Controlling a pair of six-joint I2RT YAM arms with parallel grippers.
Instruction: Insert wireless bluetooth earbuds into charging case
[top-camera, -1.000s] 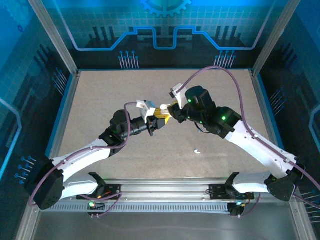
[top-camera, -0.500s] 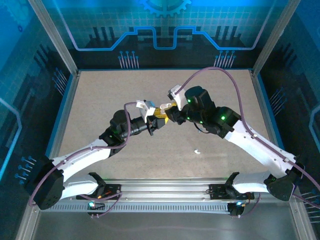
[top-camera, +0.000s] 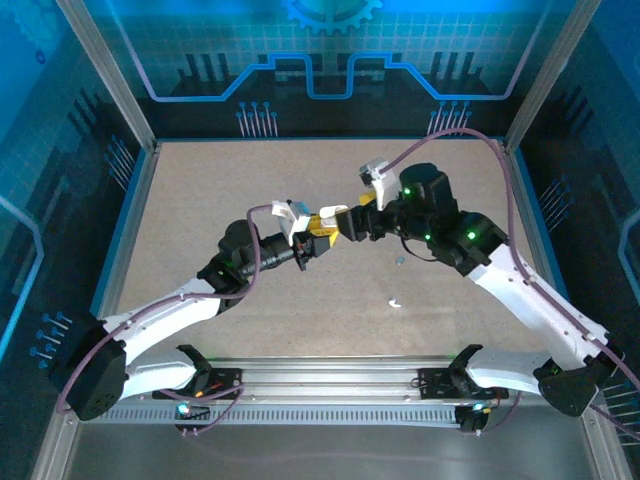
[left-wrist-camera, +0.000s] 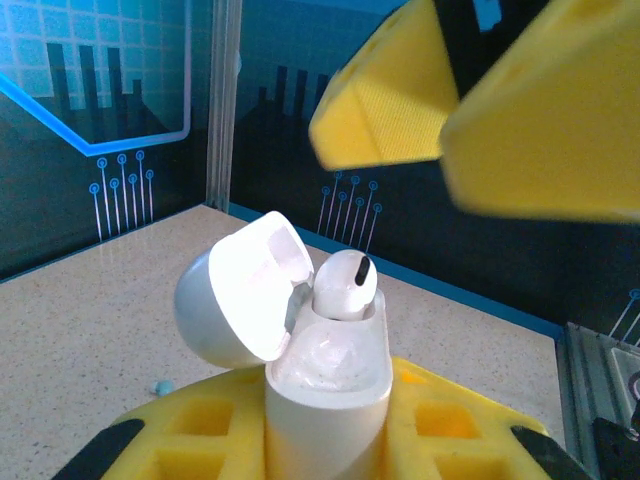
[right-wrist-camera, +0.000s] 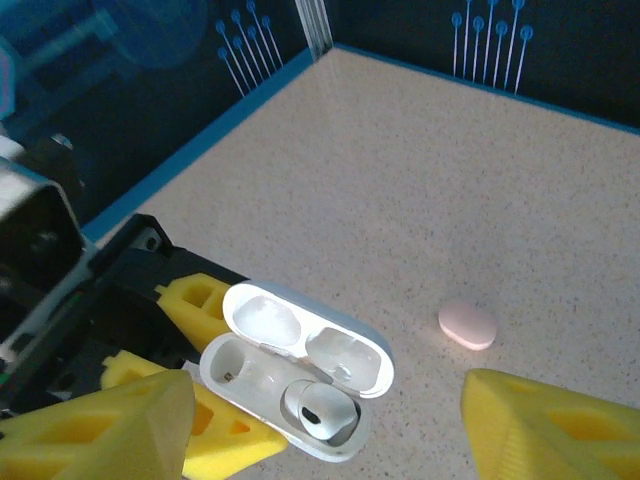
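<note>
Two arms meet over the middle of the table (top-camera: 200, 200), and that closeness is the main hazard. The yellow fingers of both grippers stand just beside each other, so a small misjudged move by either could knock the load.

The left gripper (top-camera: 318, 232) is pressed together on the charging case (left-wrist-camera: 325, 400), holding it upright above the tabletop with its lid (left-wrist-camera: 235, 300) swung open. The right gripper (top-camera: 350, 222) has its jaws spread wide with nothing between them. It hangs just above and beside the case mouth.

One seated earbud (left-wrist-camera: 345, 285) stands in its well. Its head rides proud of the rim, so I judge it may not be fully home. A brush from the right fingers, or a tilt of the case, could tip it out.

The neighbouring well (right-wrist-camera: 235, 372) is empty. Filling it means fetching a loose piece from the table, well apart from both grippers. A white earbud (top-camera: 395, 302) lies nearer the arm bases, and a pinkish piece (right-wrist-camera: 468, 324), likely another earbud, lies below the right gripper. Pieces this tiny could easily slip from wide fingers.
</note>
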